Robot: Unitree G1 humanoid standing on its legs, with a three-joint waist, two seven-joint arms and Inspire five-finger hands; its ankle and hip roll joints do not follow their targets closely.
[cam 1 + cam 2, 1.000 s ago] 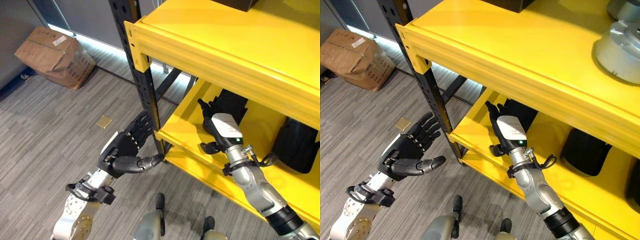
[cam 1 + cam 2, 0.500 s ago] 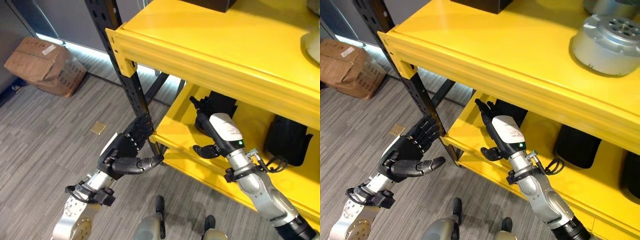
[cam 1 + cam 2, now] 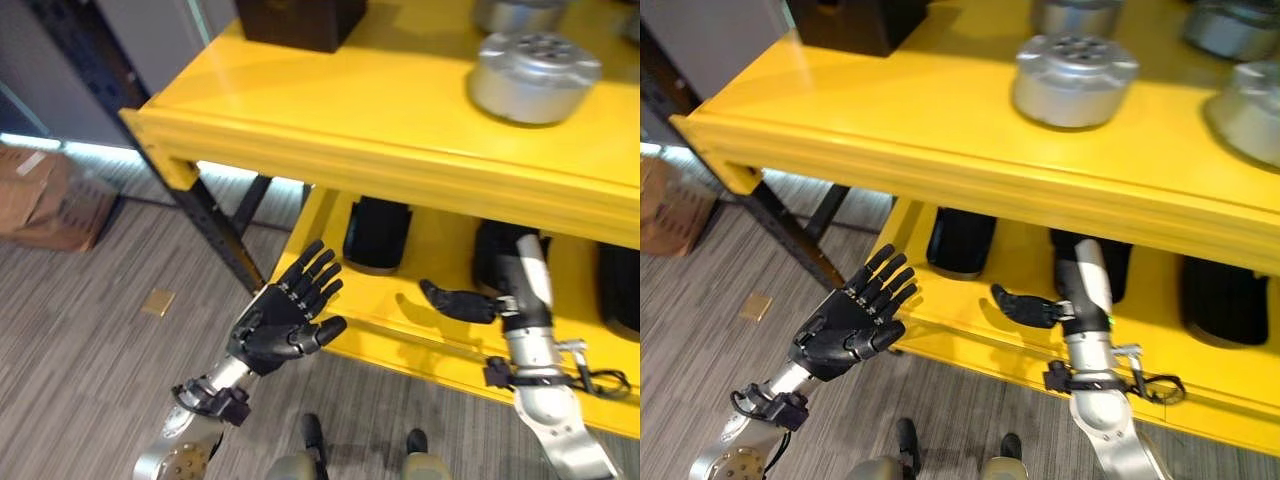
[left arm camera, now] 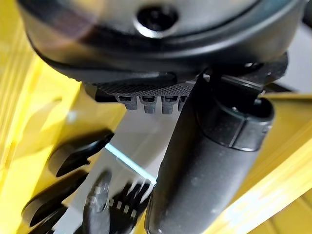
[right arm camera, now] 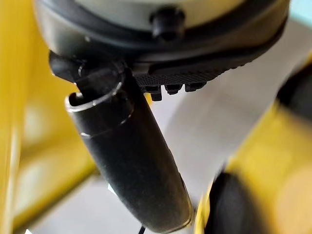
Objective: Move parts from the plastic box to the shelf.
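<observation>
- Bright overhead light is falling on the yellow shelf (image 3: pixel 400 110), and its top board is shining with soft pale glare near the round metal part (image 3: pixel 533 75).
- The lower level is sitting in the upper board's shadow, so the black parts (image 3: pixel 377 232) there are reading as dark shapes with little detail.
- A pale strip of light is glowing along the floor (image 3: pixel 80 330) by the wall.
- The right hand is looking slightly smeared by motion.
- The right wrist view is looking out of focus in the background; the thumb (image 5: pixel 131 161) is filling the frame up close, with yellow blurring behind it.
</observation>
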